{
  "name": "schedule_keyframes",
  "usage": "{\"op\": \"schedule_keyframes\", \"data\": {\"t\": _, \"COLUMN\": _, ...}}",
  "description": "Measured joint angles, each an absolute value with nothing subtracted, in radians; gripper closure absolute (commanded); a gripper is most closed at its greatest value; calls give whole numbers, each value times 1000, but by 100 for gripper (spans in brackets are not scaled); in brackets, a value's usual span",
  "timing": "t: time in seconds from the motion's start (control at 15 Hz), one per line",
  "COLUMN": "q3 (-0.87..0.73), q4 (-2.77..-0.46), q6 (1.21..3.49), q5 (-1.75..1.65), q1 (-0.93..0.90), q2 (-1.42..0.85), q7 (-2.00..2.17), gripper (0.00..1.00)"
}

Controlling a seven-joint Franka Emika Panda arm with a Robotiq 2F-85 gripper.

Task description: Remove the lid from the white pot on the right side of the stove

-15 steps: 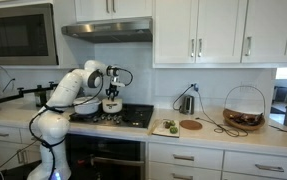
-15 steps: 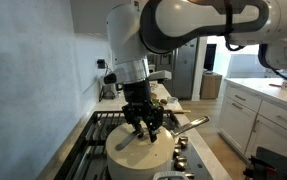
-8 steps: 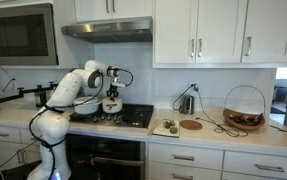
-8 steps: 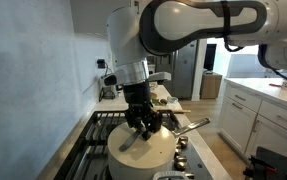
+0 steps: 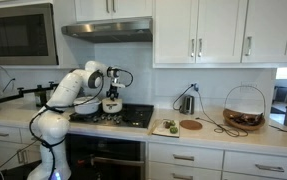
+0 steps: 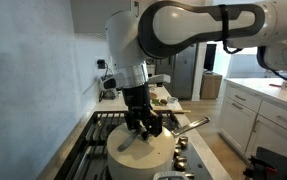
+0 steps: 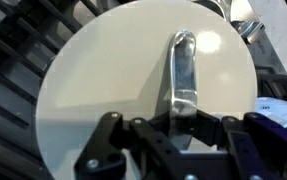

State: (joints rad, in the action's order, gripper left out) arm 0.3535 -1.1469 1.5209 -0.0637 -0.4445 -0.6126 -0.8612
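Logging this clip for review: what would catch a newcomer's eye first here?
The big white arm bends over the stove, under the range hood. Close up, its gripper sits low over a wide, round pale lid, the lid's shiny metal handle running in between its jaws.

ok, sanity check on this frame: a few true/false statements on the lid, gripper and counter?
1. The lid sits on the white pot. True.
2. The lid's handle is a round knob. False: the wrist view shows a long metal bar handle.
3. The gripper hangs over the counter beside the basket. False: it is down at the lid, over the stove.
4. A wire basket stands on the counter. True.
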Motion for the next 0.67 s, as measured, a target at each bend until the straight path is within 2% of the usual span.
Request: {"op": "schedule_keyframes", "data": {"t": 0.67, "q3": 339, "q4": -1007, "q6": 1455, "q5": -157, "q1": -484, "q2": -624, "q7": -861, "gripper": 100}}
